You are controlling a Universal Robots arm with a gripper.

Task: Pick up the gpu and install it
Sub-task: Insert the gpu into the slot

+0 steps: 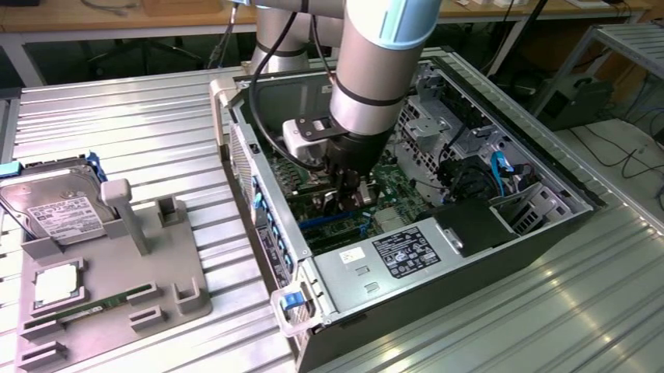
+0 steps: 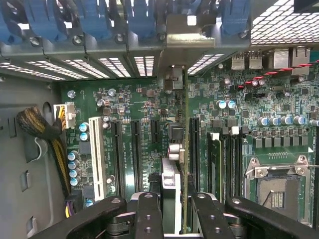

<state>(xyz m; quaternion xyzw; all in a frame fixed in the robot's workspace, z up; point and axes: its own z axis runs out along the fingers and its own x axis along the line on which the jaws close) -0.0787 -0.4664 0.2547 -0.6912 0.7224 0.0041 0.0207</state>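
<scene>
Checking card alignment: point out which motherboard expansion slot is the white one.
The white slot nearest the yellow-black cable bundle; the other slots beside it are black.

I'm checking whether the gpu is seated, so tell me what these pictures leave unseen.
- Exterior view: the gripper and arm cover the gpu and its slot.
- Wrist view: the gpu stands edge-on, so its faces are hidden; its near end is cut off behind the gripper.
- Wrist view: whether its edge is fully down in the motherboard slot cannot be told.

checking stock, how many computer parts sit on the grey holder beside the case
3: a hard drive at the back of the holder, a square silver chip mid-holder, and a memory stick in front. None looks hidden.
</scene>
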